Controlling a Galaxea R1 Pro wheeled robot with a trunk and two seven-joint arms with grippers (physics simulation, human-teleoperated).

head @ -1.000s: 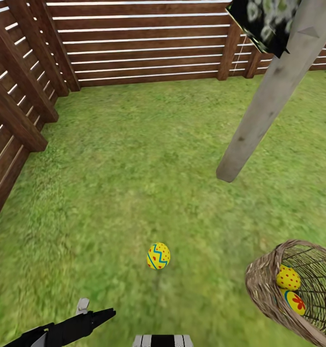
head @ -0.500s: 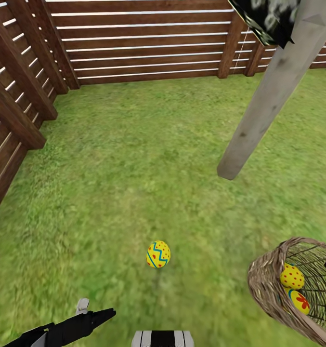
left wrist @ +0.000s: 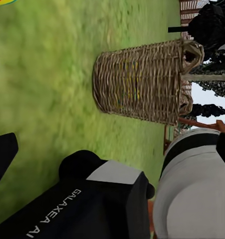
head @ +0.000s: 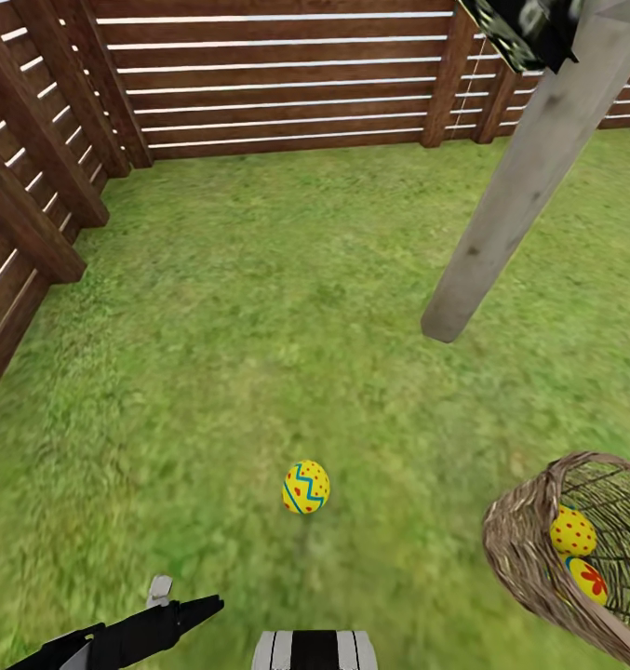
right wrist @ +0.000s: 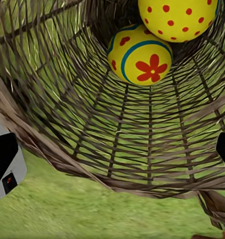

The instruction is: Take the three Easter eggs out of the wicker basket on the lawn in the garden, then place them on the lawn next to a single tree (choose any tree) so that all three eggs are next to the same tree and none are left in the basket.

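head view first: i count three easter eggs in all. one egg [head: 306,487], yellow with blue zigzag bands and red spots, lies by itself on the lawn [head: 259,307], well apart from the wicker basket [head: 519,549] and some way short of the tree [head: 515,195]. the other two sit inside the basket at the right edge, which stands upright with its mouth facing up: a spotted egg [head: 572,532] and just below it an egg with a red flower [head: 587,579], the two touching or nearly so. one pale grey-brown trunk leans up to a scrap of dark speckled foliage. brown slatted fence [head: 277,84] runs along the far side and the left.

the left arm [head: 128,637] lies low over the grass near the bottom left; from the left wrist, the one basket [left wrist: 142,82] shows from outside on the grass, and the left gripper's finger tips are too cropped to tell how far apart they stand.

from the right wrist, the camera looks straight into the basket's woven bowl [right wrist: 117,129], with the flower egg [right wrist: 141,60] and the spotted egg [right wrist: 179,19] resting against each other deep inside. the right gripper [right wrist: 117,149] is spread wide, one dark fingertip [right wrist: 3,154] at each edge of the picture, holding nothing, poised at the basket's mouth.
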